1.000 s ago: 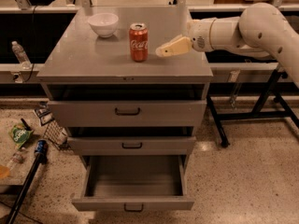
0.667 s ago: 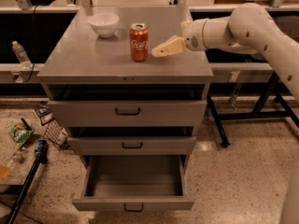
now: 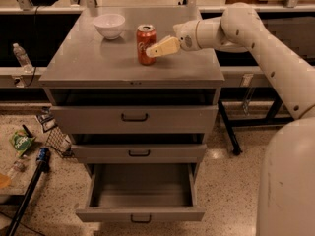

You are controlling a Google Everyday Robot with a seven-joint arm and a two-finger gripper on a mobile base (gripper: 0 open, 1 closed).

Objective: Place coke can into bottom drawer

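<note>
The coke can (image 3: 145,44) stands upright on the grey cabinet top (image 3: 98,63), right of centre toward the front. My gripper (image 3: 156,48) comes in from the right on the white arm, and its tan fingertips reach the can's right side. The bottom drawer (image 3: 140,214) is pulled open below and its inside is bare. The two drawers above it are pushed in, each with a dark handle.
A white bowl (image 3: 109,25) sits on the cabinet top left of the can. A plastic bottle (image 3: 20,57) stands on a ledge at far left. A green packet (image 3: 21,142) and a blue-tipped pole (image 3: 34,173) lie on the floor at left. Black table legs (image 3: 229,127) stand to the right.
My gripper has moved left toward the coke can, closing the gap until its tips are at the can's side. The can and the drawers have not moved.
</note>
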